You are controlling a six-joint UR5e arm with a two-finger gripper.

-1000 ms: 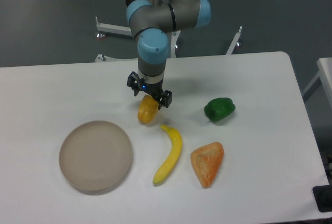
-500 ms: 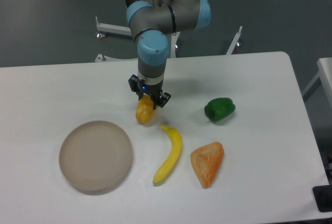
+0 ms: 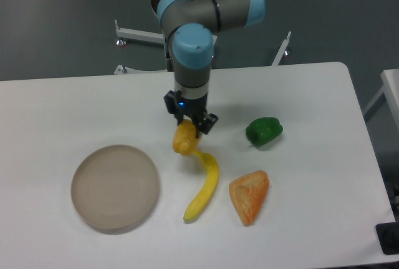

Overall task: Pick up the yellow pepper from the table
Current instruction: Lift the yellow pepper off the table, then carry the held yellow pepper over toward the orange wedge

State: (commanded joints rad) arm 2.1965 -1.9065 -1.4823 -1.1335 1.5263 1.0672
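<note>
Your arm reaches down from the top of the view over the table [image 3: 75, 107], a white top with rounded corners. Your gripper [image 3: 190, 126] points downward near the middle of the table, and its two dark fingers are closed narrowly on the upper part of the yellow pepper [image 3: 184, 139]. The pepper hangs below the fingers, tilted, its lower end just above the top end of the banana [image 3: 204, 187]; you cannot tell from this view whether the two touch, nor whether the pepper is clear of the tabletop. The banana lies curved, running down and to the left in the view. To the right of it in the view sits an orange wedge-shaped piece [image 3: 250, 196], close beside but apart. Further up and right in the view, a green pepper [image 3: 264, 131] rests on the table, well apart from your gripper. A round beige plate [image 3: 115, 186] lies at the left of the view, separate from the banana and from the held pepper.
</note>
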